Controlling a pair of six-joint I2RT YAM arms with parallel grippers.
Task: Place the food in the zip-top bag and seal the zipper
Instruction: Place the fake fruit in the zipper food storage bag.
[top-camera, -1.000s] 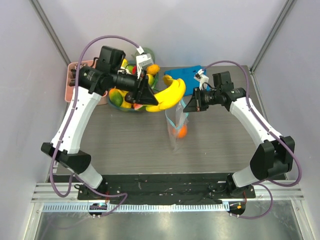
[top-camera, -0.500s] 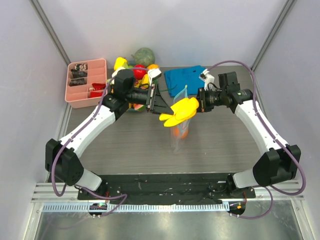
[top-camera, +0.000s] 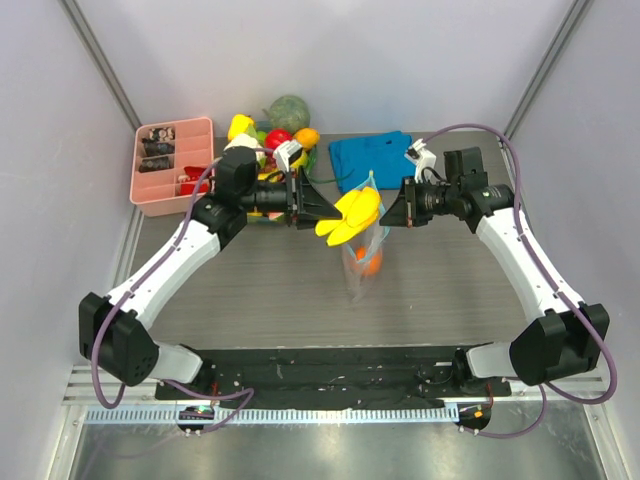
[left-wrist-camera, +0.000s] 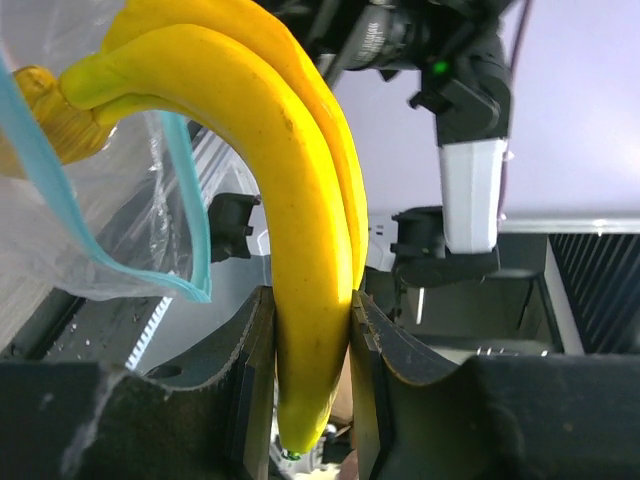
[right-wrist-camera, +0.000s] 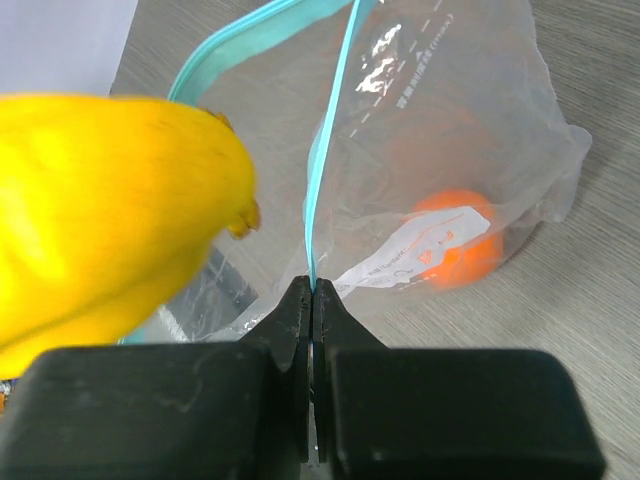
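My left gripper (left-wrist-camera: 311, 330) is shut on the yellow banana bunch (left-wrist-camera: 300, 220), which hangs in the air at the mouth of the zip-top bag (top-camera: 365, 262). In the top view the banana bunch (top-camera: 350, 215) is just above the bag's upper edge. My right gripper (right-wrist-camera: 312, 300) is shut on the blue-teal zipper (right-wrist-camera: 325, 170), holding the bag's mouth up and open. An orange (right-wrist-camera: 455, 240) lies inside the bag, which stands near the table's middle. The banana bunch (right-wrist-camera: 110, 220) fills the left of the right wrist view.
A bowl with more toy fruit (top-camera: 275, 140) stands at the back, left of centre, with a green melon (top-camera: 288, 108) behind it. A pink divided tray (top-camera: 170, 165) stands at the back left. A folded blue cloth (top-camera: 370, 158) lies at the back right.
My left arm has carried the banana bunch from beside the fruit bowl rightward and down to the bag's mouth. My right gripper has kept hold of the zipper edge, shifting slightly right.
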